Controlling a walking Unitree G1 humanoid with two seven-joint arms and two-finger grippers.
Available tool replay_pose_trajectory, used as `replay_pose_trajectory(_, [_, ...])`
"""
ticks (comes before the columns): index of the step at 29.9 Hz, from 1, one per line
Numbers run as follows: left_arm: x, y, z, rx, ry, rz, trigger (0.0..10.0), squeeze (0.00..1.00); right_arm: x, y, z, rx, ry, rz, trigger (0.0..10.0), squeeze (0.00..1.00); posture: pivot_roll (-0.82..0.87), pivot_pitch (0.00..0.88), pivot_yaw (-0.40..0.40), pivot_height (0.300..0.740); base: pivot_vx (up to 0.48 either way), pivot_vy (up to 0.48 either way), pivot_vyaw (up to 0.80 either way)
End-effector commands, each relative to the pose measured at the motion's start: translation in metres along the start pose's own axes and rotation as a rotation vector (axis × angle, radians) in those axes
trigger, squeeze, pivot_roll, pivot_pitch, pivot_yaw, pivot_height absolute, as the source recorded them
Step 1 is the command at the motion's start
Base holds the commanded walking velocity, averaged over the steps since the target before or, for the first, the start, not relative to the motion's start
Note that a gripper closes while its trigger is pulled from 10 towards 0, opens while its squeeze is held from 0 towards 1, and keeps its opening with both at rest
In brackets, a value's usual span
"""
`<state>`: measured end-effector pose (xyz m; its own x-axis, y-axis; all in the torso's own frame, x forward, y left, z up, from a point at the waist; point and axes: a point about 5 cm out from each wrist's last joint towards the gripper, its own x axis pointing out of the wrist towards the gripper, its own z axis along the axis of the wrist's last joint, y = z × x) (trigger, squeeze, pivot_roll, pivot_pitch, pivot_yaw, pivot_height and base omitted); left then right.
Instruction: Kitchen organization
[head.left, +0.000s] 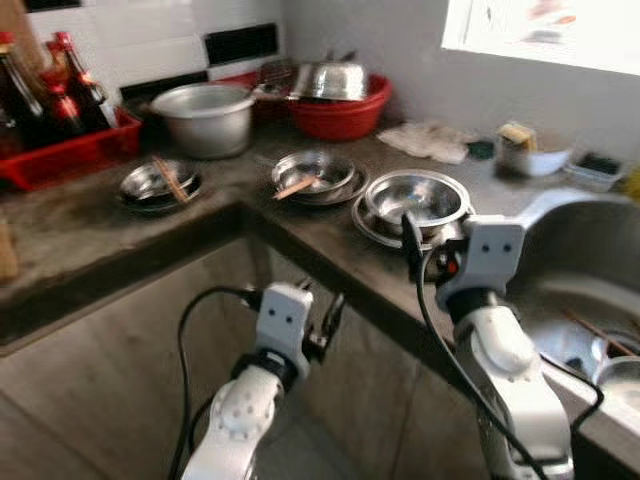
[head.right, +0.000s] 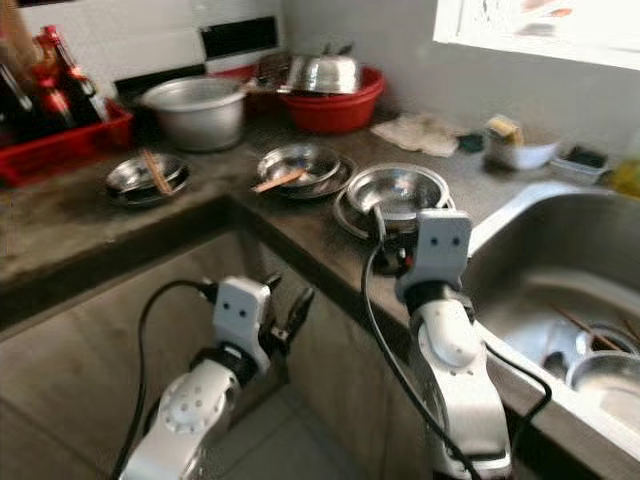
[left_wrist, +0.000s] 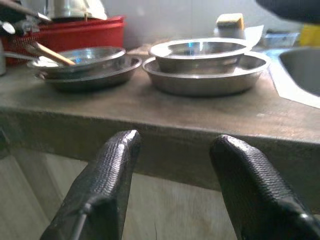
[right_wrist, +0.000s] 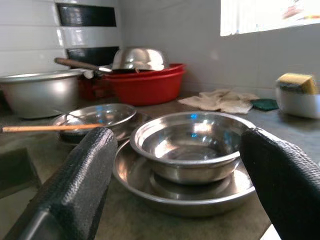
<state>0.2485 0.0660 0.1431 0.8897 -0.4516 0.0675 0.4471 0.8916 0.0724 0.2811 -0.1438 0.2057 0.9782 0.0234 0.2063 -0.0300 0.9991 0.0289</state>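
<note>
A steel bowl (head.left: 415, 198) sits inside a wider steel plate (head.left: 372, 228) near the counter's front edge. My right gripper (right_wrist: 180, 140) is open just in front of it at counter height, with one finger (right_wrist: 85, 170) on each side of the bowl and touching nothing. Left of it lies a second stack of steel plates (head.left: 312, 175) with a wooden stick (head.left: 293, 187) across it. My left gripper (head.left: 325, 318) is open and empty, below the counter edge (left_wrist: 165, 140), facing the cabinet front. A third steel dish (head.left: 158, 183) with chopsticks rests further left.
A large metal pot (head.left: 205, 118), a red basin (head.left: 340, 110) holding an upturned steel bowl, and a red crate (head.left: 70, 155) of bottles line the back. The sink (head.left: 590, 270) on the right holds dishes. A cloth (head.left: 430, 140) and a sponge bowl (head.left: 530, 152) sit beside it.
</note>
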Motion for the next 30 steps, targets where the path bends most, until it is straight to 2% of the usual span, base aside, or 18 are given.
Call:
replay_pose_trajectory(1, [0.000, 0.002, 0.001, 0.015, -0.002, 0.006, 10.0, 0.00, 0.006, 0.004, 0.005, 0.011, -0.015, 0.022, 10.0, 0.00, -0.01, 0.000, -0.011, 0.740, 0.000, 0.000, 0.00])
replay_pose_trajectory(7, [-0.002, 0.003, 0.001, 0.045, -0.001, 0.017, 10.0, 0.00, 0.018, 0.002, 0.008, -0.009, -0.013, 0.041, 10.0, 0.00, 0.00, 0.000, -0.017, 0.740, 0.000, 0.000, 0.00])
replay_pose_trajectory(10, [-0.003, 0.004, 0.000, 0.074, 0.005, 0.027, 10.0, 0.00, 0.023, 0.003, 0.010, -0.010, -0.016, 0.058, 10.0, 0.00, 0.00, 0.000, -0.021, 0.740, 0.297, 0.000, 0.00])
replay_pose_trajectory(16, [-0.004, 0.004, -0.001, 0.033, 0.012, 0.038, 10.0, 0.00, 0.025, 0.003, 0.010, -0.014, -0.017, 0.070, 10.0, 0.00, 0.01, 0.002, -0.028, 0.740, 0.398, 0.000, 0.00])
replay_pose_trajectory(26, [-0.004, 0.005, -0.003, 0.032, 0.020, 0.061, 10.0, 0.00, 0.032, 0.001, 0.013, -0.037, -0.019, 0.108, 10.0, 0.00, 0.00, 0.005, -0.031, 0.740, 0.000, 0.000, 0.00])
replay_pose_trajectory(30, [-0.005, 0.004, -0.004, 0.029, 0.026, 0.066, 10.0, 0.00, 0.041, 0.001, 0.015, -0.067, -0.015, 0.173, 10.0, 0.00, 0.00, 0.011, -0.032, 0.740, 0.000, 0.000, 0.00])
